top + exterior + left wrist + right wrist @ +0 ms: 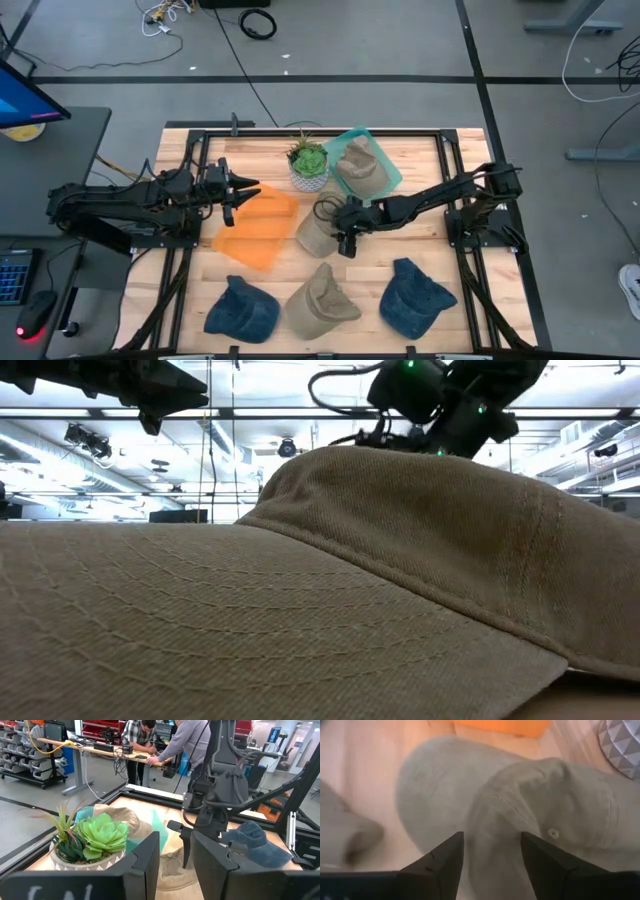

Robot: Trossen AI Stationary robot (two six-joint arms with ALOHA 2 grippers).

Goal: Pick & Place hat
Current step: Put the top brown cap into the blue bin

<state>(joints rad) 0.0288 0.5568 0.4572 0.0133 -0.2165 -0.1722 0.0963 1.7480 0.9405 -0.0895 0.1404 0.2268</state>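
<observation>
Five hats are on the table in the high view. One tan hat [316, 234] lies at the middle, resting on the wood beside an orange tray [257, 228]. My right gripper [345, 238] hovers low over this hat, open; in the right wrist view its fingers [492, 837] stand either side of a raised fold of the crown [540, 805]. My left gripper [246, 192] waits open above the orange tray's far edge, pointing toward the table's right [175, 839]. A second tan hat [360, 166] lies on a teal tray [390, 175]. My right gripper comes at the middle tan hat's crown [495, 815] from above, slanting down, with an open finger on each side of a fold. I cannot tell whether the fingertips touch the cloth. The hat lies flat on the table.
A potted succulent [308, 164] stands just beyond the middle hat. Along the near edge lie a blue hat [240, 310], a tan hat [320, 300] that fills the low view [300, 610], and another blue hat [414, 298]. People work at a bench [150, 740] beyond the table.
</observation>
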